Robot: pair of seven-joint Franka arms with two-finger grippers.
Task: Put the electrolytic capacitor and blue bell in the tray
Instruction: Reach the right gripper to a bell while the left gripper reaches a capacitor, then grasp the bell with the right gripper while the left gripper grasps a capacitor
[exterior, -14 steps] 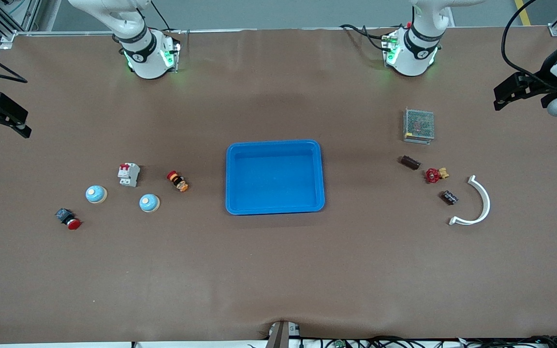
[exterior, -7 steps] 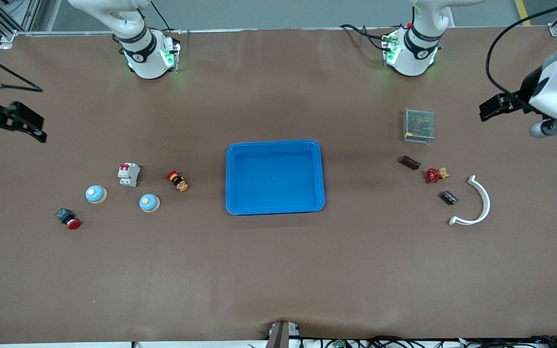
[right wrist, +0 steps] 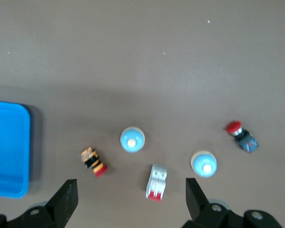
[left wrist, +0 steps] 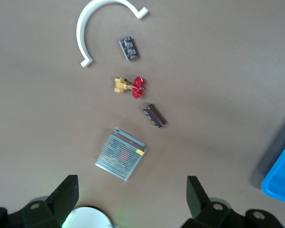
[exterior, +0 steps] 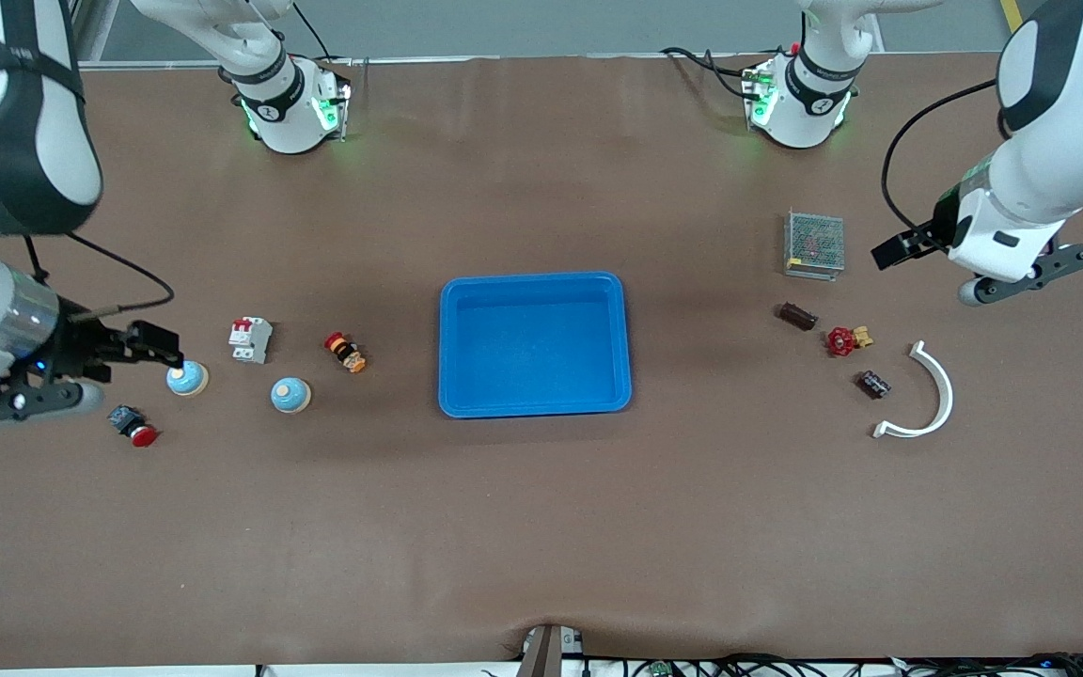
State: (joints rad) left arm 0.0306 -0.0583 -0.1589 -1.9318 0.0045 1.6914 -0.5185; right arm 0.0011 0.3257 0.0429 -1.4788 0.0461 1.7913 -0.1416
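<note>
High front view, two downward wrist views

We see a wide brown tabletop (exterior: 541, 527) (evenly lit, faintly creased), a grey floor strip (exterior: 551, 23) above it, black cables (exterior: 786, 664) along its near edge.

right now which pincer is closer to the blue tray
Neither by much; the right pincer looks slightly closer. It hangs open by a blue bell, toward the right arm's end from the tray. The left pincer hangs open beside the metal mesh box.
</note>
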